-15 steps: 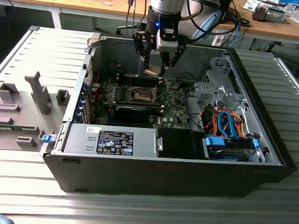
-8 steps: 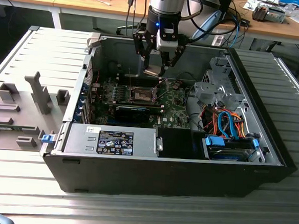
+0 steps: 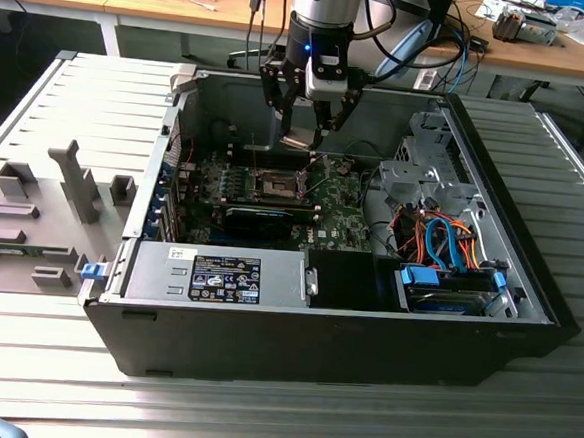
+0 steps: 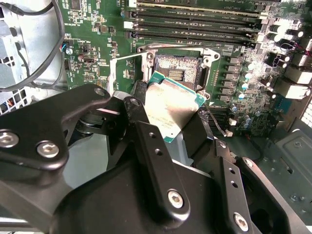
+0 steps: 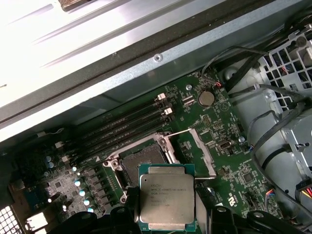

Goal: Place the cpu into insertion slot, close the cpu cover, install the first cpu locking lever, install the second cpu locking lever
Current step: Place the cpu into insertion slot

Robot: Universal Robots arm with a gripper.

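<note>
Over the open computer case, the hand [image 3: 304, 132] is clenched on the chip [image 5: 167, 195], which hangs just above the socket [image 5: 144, 161] and is not yet seated.

The main risk, as I judge it, is a crooked landing. The chip looks tilted in the second wrist view, so one corner could meet the pin field first and bend pins, or the chip could slip in the grip. The cover [image 5: 204, 153] is swung open at the socket's side, close enough that a sideways drift might snag the chip's edge on it. The memory slots [image 5: 117, 129] and a row of small capacitors [image 5: 80, 187] crowd the other sides and leave the fingers little room. A black card [image 3: 262, 220] and loose cables [image 3: 441, 239] lie further off, and the case rests on a ribbed grey desk [image 3: 80, 94].
</note>
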